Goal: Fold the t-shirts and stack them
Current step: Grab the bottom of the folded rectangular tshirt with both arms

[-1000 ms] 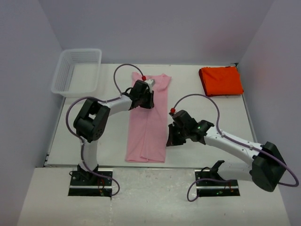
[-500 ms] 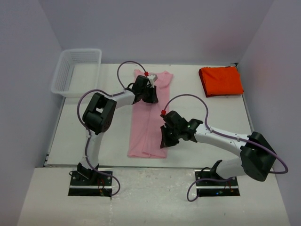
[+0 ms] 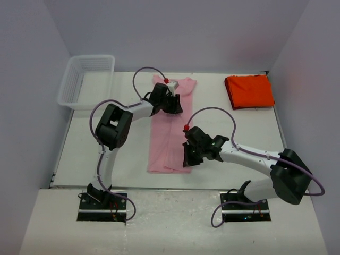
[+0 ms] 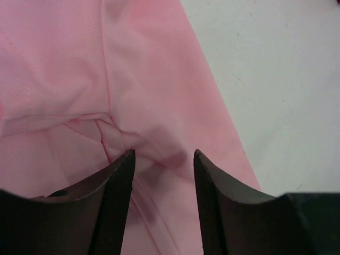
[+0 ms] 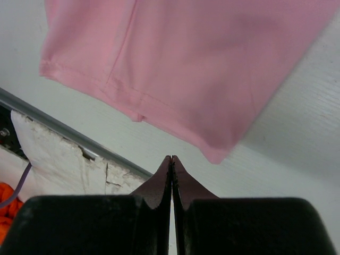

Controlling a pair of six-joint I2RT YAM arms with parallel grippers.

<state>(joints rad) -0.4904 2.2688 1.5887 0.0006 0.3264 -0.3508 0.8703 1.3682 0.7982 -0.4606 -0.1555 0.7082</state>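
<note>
white table — l gripper spread, low over pink shirt — r gripper closed.

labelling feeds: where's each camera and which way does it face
Top external: above and behind the robot, looking down at the light pink cloth t-shirt, folded orange-red t-shirt, white mesh basket; left arm and right arm show.
Left wrist: on the left arm, facing down at the pink shirt; its parted left fingers show.
Right wrist: on the right arm, facing the shirt's hem and table edge; its shut right fingers show.
All share the pink shirt.
</note>
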